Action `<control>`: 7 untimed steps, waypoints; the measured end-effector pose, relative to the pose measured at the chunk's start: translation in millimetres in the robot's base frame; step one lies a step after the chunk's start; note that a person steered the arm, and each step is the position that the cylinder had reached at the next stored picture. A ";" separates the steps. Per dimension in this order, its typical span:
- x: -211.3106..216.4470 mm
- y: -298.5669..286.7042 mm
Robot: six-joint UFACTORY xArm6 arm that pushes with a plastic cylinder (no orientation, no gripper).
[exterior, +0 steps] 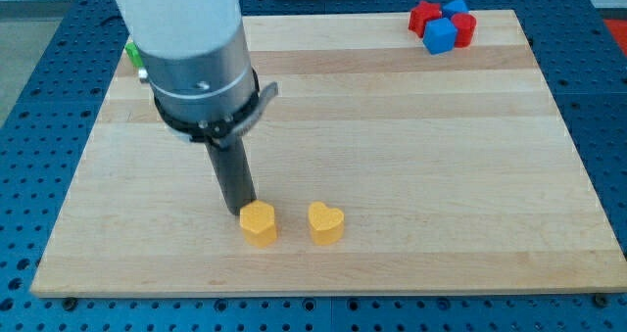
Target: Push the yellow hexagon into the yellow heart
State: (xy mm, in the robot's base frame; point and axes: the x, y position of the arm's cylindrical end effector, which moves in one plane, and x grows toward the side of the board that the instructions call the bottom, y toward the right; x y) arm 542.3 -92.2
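Observation:
A yellow hexagon (260, 223) lies on the wooden board near the view's bottom, left of centre. A yellow heart (325, 222) lies just to its right, with a small gap between them. My tip (238, 212) is the lower end of a dark rod and stands right at the hexagon's upper left edge, touching or almost touching it. The arm's grey and white body rises above the rod at the view's upper left.
A cluster of red blocks (424, 17) and blue blocks (440, 35) sits at the board's top right corner. A green block (131, 52) shows partly behind the arm at the board's top left edge. The wooden board (411, 156) lies on a blue perforated table.

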 end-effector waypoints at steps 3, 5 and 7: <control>29.4 -44.7; 56.4 -29.2; 23.7 -3.3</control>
State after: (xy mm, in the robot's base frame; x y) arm 566.0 -95.4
